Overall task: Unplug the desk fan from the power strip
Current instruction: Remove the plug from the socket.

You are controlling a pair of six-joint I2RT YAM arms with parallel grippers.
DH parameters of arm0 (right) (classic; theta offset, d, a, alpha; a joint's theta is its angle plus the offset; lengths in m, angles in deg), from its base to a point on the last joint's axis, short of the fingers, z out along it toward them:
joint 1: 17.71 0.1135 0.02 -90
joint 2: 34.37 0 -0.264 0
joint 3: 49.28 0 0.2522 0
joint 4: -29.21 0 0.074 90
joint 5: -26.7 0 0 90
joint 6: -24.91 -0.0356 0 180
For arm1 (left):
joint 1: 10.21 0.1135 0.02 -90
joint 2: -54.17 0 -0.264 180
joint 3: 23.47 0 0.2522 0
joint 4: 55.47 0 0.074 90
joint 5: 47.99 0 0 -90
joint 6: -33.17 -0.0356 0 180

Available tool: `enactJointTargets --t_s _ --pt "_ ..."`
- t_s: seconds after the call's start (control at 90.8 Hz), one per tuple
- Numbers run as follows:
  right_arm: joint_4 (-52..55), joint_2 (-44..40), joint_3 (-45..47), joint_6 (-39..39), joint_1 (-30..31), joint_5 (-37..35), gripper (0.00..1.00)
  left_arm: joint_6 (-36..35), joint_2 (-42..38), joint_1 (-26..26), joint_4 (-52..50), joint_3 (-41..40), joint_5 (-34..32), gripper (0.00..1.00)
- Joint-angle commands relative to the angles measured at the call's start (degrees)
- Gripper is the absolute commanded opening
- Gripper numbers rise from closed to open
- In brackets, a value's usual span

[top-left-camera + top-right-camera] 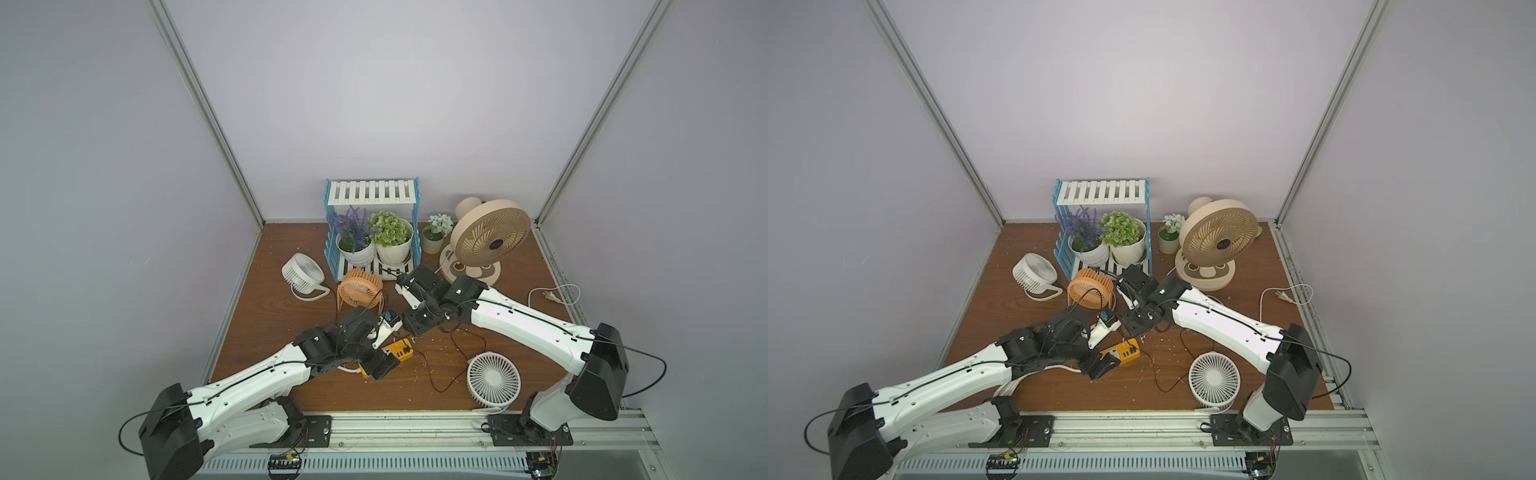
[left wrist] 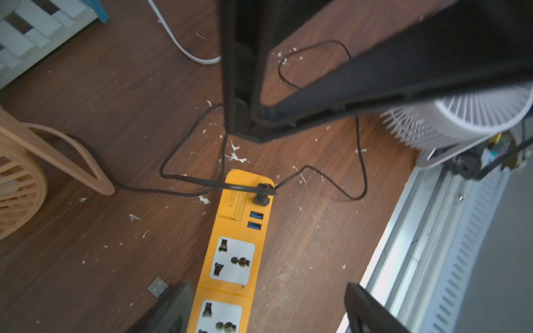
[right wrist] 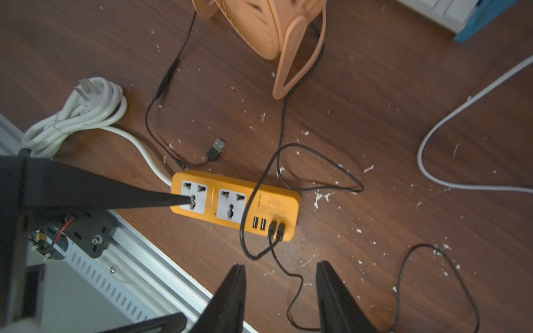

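The orange-yellow power strip (image 1: 400,351) (image 3: 233,204) lies flat on the wooden table, its thick white cord (image 3: 86,112) coiled off its left end. Two black USB plugs (image 3: 276,228) sit in its ports. One thin black cable runs back toward the small orange desk fan (image 1: 359,289) (image 3: 268,26). A third USB plug (image 3: 216,147) lies loose beside the strip. My left gripper (image 2: 268,311) is open wide over the strip's socket end, and the strip lies nearer one finger. My right gripper (image 3: 281,288) is open above the table just in front of the USB ports, with a slack black cable under its gap.
A white fan (image 1: 493,380) lies at the front right and another white fan (image 1: 303,274) at the back left. A large beige fan (image 1: 492,237) stands at the back right beside a blue-white plant rack (image 1: 372,224). A loose white cord (image 1: 552,296) lies at the right edge.
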Motion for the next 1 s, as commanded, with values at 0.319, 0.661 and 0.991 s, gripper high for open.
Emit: enactJointTargets --t_s 0.319,0.661,0.991 --pt "-1.88 -6.04 8.84 -2.53 0.97 1.83 0.56 -13.89 -0.48 -0.52 13.60 -8.06 1.21 1.00" --pt "-6.54 -9.17 13.62 -5.30 1.49 0.91 0.63 -12.01 6.04 -0.56 11.06 -3.97 -9.52 0.91" --pt "-7.96 -12.68 16.48 -7.87 0.60 -0.01 0.61 -8.95 3.69 -1.33 2.75 -2.40 -13.13 0.75"
